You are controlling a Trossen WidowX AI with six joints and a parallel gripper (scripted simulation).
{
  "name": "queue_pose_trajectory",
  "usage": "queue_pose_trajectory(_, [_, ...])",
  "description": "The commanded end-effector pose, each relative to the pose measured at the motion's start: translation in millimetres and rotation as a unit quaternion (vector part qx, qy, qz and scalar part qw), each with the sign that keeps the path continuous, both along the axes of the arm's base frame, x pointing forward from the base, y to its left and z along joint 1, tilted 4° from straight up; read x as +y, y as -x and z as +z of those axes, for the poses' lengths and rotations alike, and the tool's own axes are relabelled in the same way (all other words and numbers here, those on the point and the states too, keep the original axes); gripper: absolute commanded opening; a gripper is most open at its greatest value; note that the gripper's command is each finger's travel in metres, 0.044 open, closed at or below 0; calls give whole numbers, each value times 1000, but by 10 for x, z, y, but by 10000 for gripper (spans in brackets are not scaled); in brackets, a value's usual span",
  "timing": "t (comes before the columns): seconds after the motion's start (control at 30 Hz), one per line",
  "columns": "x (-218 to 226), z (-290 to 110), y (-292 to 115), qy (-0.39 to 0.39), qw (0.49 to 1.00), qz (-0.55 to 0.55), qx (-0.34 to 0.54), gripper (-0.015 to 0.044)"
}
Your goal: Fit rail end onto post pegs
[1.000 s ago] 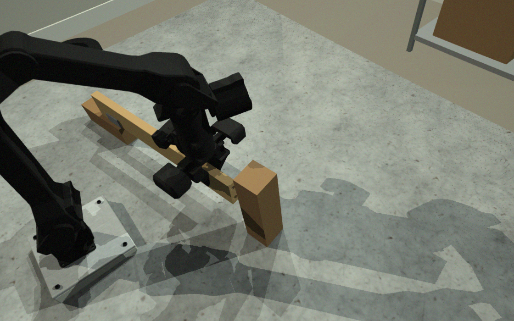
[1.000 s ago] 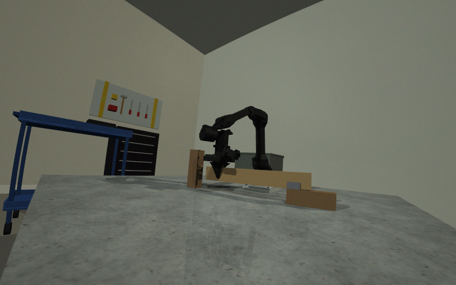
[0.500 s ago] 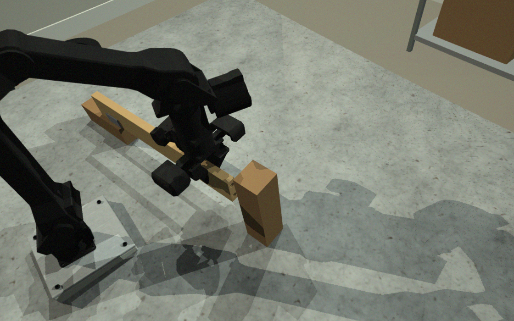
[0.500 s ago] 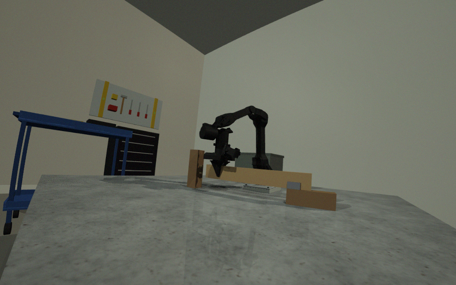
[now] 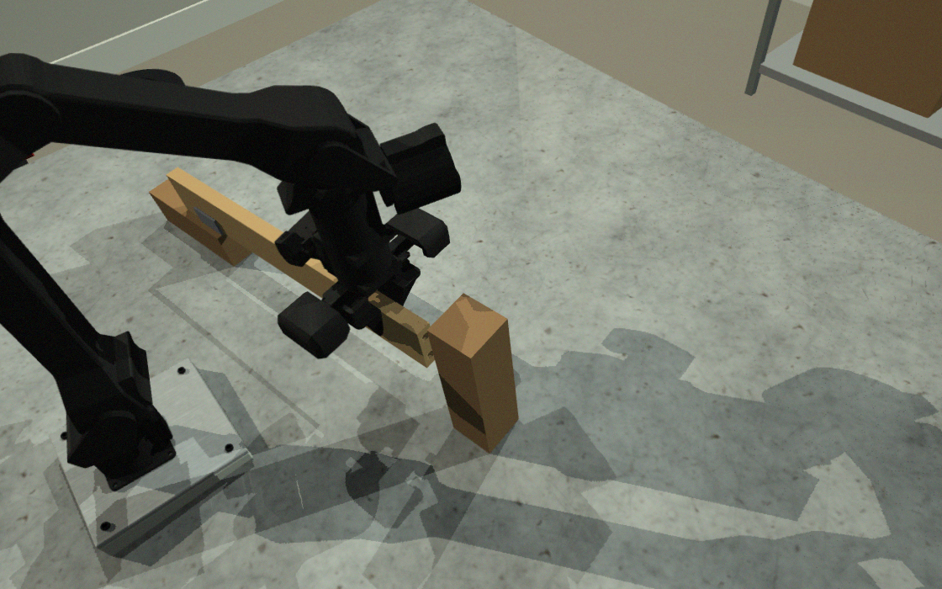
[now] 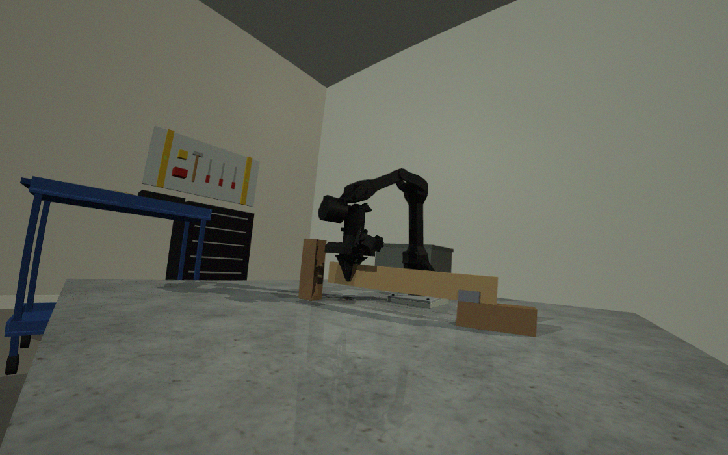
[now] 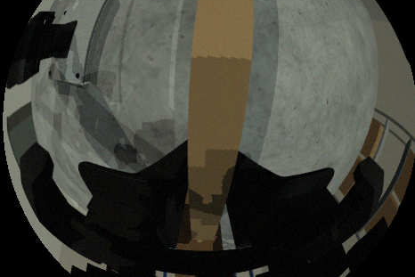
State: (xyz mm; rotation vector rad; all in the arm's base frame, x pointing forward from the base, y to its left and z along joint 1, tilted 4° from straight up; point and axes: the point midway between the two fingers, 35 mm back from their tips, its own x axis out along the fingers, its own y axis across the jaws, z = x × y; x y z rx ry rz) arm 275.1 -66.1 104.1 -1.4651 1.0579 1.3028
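Observation:
The long wooden rail (image 5: 255,226) (image 6: 423,283) (image 7: 222,32) runs from the low footboard block (image 5: 166,204) (image 6: 496,319) to the short upright post (image 5: 478,366) (image 6: 311,266). Its far end sits in the grey bracket (image 5: 209,223) (image 6: 468,295). Its near end is off the table and right up against the post's face. I cannot tell if they touch. The pegs are hidden. My gripper (image 5: 361,307) (image 6: 350,271) (image 7: 206,145) is shut on the rail from above, a short way back from the post.
The arm's metal base plate (image 5: 189,410) lies beside the rail. A blue cart (image 6: 112,201) and a black tool cabinet (image 6: 214,243) stand beyond the table's far edge. A shelf with cardboard boxes (image 5: 898,50) is off the table's far side.

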Motion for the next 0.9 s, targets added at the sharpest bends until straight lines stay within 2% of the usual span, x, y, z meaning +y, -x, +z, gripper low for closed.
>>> queue_pose_trajectory(0.0, [3,-14,-7,-2,1000,-1,-2,0])
queue_pose_trajectory(0.87, [1,-4,5,-2,1000,-1,-2,0])
